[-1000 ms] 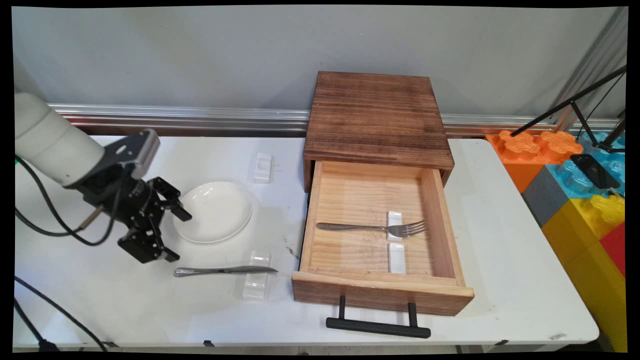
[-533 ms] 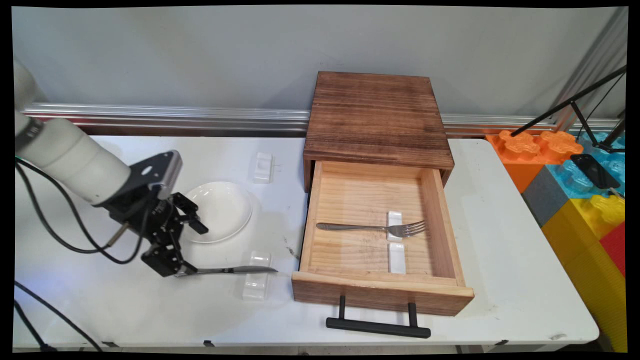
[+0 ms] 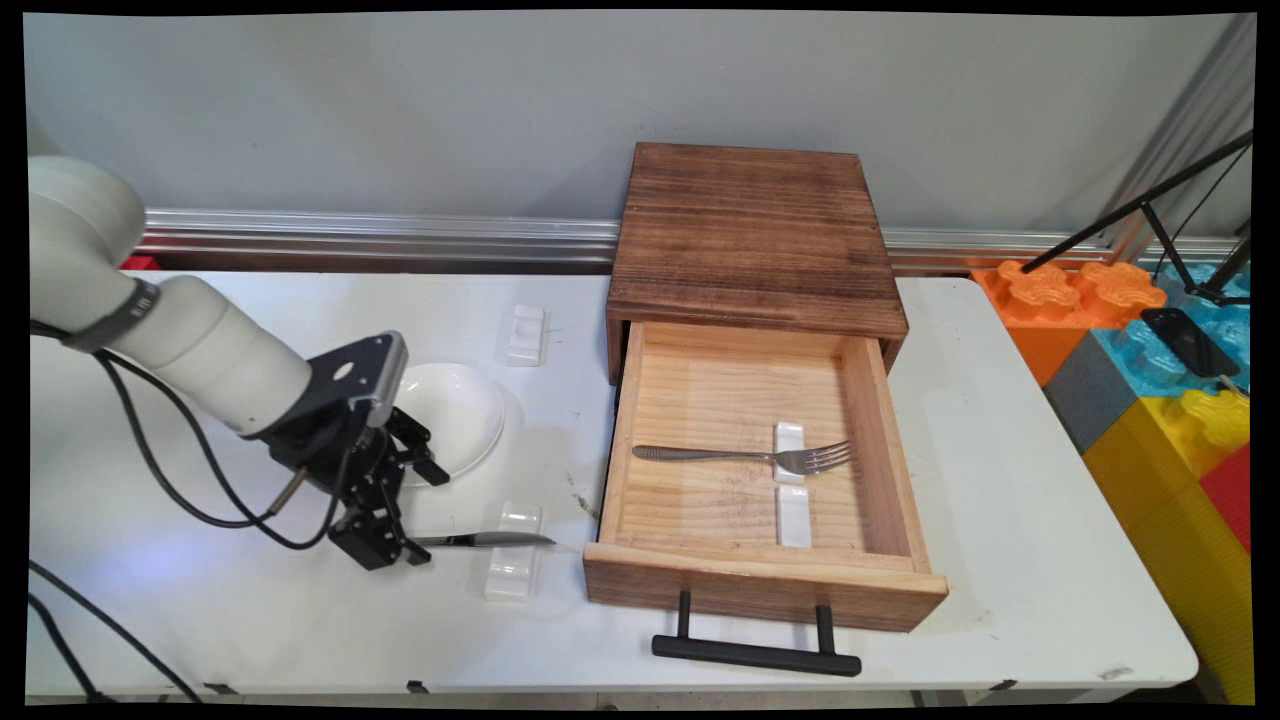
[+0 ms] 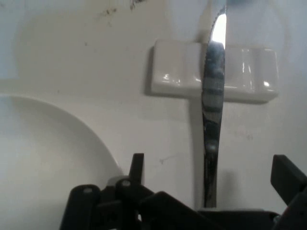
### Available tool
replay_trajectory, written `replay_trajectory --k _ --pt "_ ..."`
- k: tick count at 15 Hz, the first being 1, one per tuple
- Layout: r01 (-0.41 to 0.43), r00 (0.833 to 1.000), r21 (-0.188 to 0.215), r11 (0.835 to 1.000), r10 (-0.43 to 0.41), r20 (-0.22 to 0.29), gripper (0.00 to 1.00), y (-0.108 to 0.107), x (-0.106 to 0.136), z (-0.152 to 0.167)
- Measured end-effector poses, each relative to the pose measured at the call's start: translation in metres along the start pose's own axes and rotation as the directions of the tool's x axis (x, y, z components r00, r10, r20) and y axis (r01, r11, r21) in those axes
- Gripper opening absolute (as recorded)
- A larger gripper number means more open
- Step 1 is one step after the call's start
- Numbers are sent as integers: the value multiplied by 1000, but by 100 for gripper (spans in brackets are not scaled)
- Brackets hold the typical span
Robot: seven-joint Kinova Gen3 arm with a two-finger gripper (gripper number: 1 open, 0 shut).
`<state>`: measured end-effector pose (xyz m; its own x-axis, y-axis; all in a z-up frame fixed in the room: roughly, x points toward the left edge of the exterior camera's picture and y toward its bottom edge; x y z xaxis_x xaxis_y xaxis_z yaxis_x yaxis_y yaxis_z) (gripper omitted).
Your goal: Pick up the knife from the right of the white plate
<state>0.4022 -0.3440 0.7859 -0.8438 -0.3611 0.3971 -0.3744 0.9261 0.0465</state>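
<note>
My gripper [image 3: 426, 514] hangs open low over the handle end of a silver table knife [image 3: 490, 539], one finger on each side of it. The knife's blade lies across a small white cutlery rest [image 3: 513, 560]. In the hand view the knife [image 4: 212, 110] runs up between my fingers [image 4: 137, 167] without touching either, and its blade crosses the rest [image 4: 177, 69]. The handle's end is hidden under the gripper [image 4: 211, 179]. A white plate [image 3: 462, 415] lies just behind the gripper, and its rim [image 4: 43, 158] shows at the left of the hand view.
A second white rest [image 3: 526, 334] lies behind the plate. To the right, a wooden box [image 3: 755, 230] has its drawer [image 3: 765, 588] pulled out, holding a fork [image 3: 745, 456] laid on another white rest [image 3: 794, 515]. Coloured foam blocks [image 3: 1150, 370] stand beyond the table's right edge.
The arm has swung right and down, from beside the plate's left rim to over the knife's handle. The gripper stayed open. Knife, plate and drawer have not moved.
</note>
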Motion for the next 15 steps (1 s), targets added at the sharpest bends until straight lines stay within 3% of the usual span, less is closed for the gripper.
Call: replay_trajectory --k 15 --pt "-5 1000 -1 1000 5 3 100 -3 6 32"
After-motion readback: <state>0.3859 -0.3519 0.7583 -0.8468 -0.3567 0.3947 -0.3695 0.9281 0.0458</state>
